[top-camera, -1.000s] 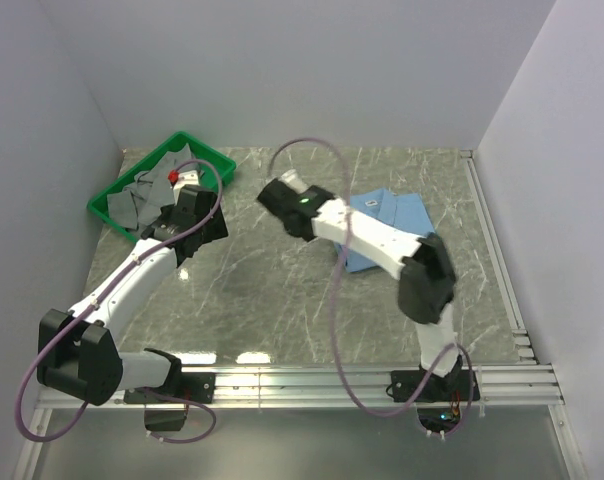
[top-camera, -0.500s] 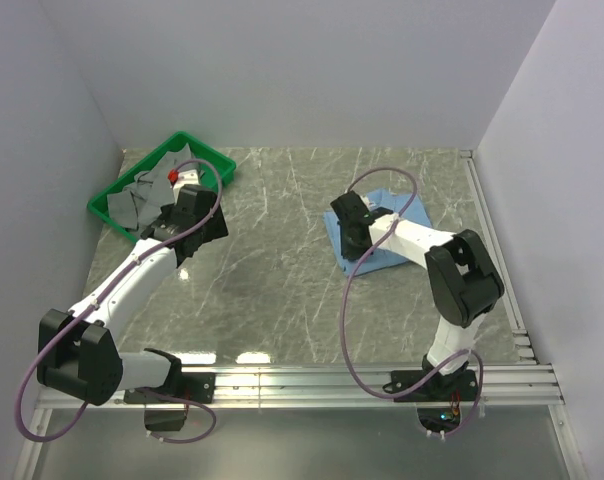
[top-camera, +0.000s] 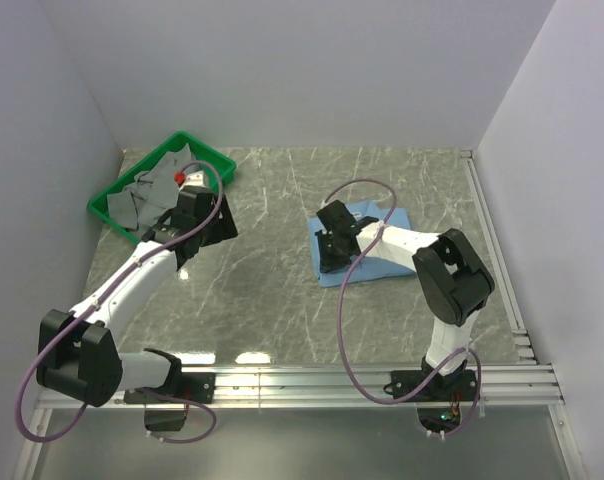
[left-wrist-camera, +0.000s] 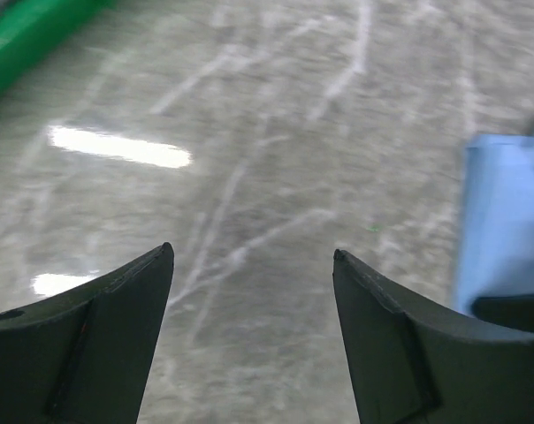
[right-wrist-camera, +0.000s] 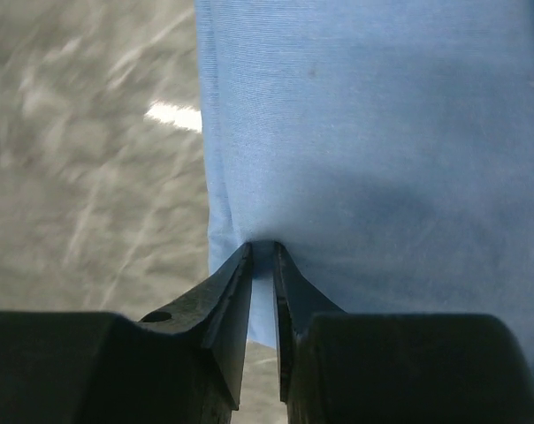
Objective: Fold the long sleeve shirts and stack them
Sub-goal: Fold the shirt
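Crosswise lies the shirt point(top-camera: 382, 268), right claw point(right-wrist-camera: 263, 253) pinching it.

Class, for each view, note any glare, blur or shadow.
Top external: sharp, with a bright reflection on the table near the arm bases. Left wrist: table blurred, two glare patches, left gripper crisp. Right wrist: light blue shirt sharp, table blurred, shadow beside the right gripper.

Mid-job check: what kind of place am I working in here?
Probably a lab test cell, not a home: plain white walls box in a marble-pattern table, with a green bin of grey cloth.
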Motion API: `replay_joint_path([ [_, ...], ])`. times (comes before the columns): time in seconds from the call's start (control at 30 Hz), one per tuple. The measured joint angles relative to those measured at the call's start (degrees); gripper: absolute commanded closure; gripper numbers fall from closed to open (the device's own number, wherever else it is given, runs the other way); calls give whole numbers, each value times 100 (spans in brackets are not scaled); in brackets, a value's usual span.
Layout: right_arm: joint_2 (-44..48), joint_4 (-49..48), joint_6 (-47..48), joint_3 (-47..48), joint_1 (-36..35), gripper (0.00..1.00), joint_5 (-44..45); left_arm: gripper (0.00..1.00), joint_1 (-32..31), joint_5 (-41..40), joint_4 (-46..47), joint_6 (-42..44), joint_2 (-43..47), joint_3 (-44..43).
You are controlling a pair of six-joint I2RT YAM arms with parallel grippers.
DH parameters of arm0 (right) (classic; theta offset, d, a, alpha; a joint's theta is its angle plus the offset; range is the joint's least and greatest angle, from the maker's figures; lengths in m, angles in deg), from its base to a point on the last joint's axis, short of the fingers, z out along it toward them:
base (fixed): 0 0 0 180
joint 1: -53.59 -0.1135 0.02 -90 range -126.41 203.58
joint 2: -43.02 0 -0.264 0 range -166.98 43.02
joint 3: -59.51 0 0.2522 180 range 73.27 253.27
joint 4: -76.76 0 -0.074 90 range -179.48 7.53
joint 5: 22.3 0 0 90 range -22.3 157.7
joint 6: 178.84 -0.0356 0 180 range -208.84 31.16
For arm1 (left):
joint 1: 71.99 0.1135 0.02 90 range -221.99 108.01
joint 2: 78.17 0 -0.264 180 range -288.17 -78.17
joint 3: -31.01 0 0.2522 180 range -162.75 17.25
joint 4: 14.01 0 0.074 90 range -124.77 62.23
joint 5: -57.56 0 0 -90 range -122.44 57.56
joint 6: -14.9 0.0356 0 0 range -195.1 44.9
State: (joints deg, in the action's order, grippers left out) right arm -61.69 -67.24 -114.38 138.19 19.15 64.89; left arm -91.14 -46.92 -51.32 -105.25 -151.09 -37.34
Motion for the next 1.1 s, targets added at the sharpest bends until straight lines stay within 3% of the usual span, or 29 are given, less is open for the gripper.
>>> replay_joint_path([
  [0.3,188,170,4,-90,-376,70,-673,30,-254,1307,632,-809,-577,-107],
  [0.47,1154,136,-50,-212,-157,64,-699,34,-804,1600,966,-1250,-1475,-592],
  [0.67,2844,-597,-481,-1064,1231,64,-1054,42,-1213,1821,1298,-1683,-2557,-1182],
  [0.83,3530,-1141,-957,-2273,2518,63,-1685,48,-1294,1856,1386,-1893,-3296,-1661],
  [0.9,3620,-1296,-1137,-2702,2962,63,-1976,54,-1303,1853,1392,-1965,-3484,-1744],
  [1.1,3606,-2308,-1906,-3637,3862,64,-2859,90,-1307,1766,1405,-2177,-3926,-1777],
])
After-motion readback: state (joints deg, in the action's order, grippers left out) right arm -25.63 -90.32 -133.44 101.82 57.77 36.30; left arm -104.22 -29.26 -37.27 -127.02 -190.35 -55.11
